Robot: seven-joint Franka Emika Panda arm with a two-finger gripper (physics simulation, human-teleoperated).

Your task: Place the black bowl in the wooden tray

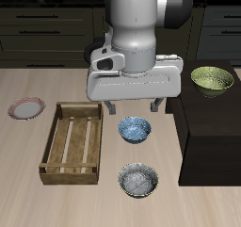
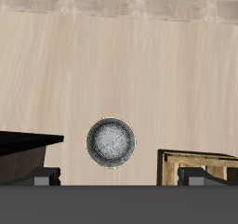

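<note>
Nearest the table's front edge, the small round black bowl (image 1: 138,180) with its grey-white speckled inside is sitting upright on the light wooden table (image 1: 19,193), just beside the rectangular light-brown slatted wooden tray (image 1: 72,141). Farther back, a blue-patterned bowl (image 1: 135,129) is resting between tray and dark raised block (image 1: 212,127). Above it the two-finger gripper (image 1: 135,103) is hanging with fingers spread apart, holding nothing. A yellow-green bowl (image 1: 213,79) is sitting on the block; a pink-rimmed plate (image 1: 26,108) is lying beyond the tray.
</note>
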